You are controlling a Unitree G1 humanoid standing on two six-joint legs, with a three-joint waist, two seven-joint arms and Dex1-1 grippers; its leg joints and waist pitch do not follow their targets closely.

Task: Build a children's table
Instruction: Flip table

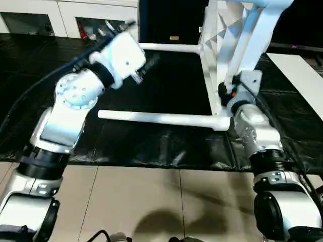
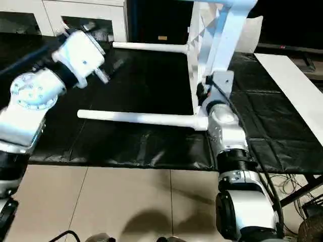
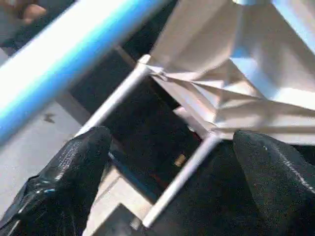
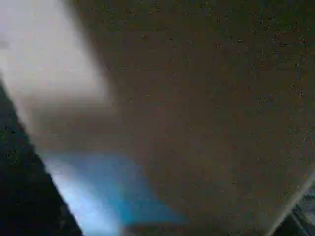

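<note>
Left claw (image 3: 167, 187) hangs spread wide, its two black, finely textured fingers (image 3: 69, 182) well apart with nothing between them, pointing toward the ribbed underside of the children's table (image 1: 214, 65). That all-white plastic table stands tipped on its edge on the black sheet (image 1: 151, 136), its rectangular top upright, the triangular ribs catching light. Two long tapered round legs (image 1: 161, 119) reach out level from rounded corner sockets toward the left arm's side, one near, one farther back; another leg slants up at the picture's top. Right claw (image 1: 227, 93) sits low against the near corner of the top; whether it pinches the plastic I cannot tell. Crinkled, glossy, the sheet covers a work table above pale floor tiles (image 1: 151, 201). White glass-door cabinets (image 1: 65, 17) stand behind.
</note>
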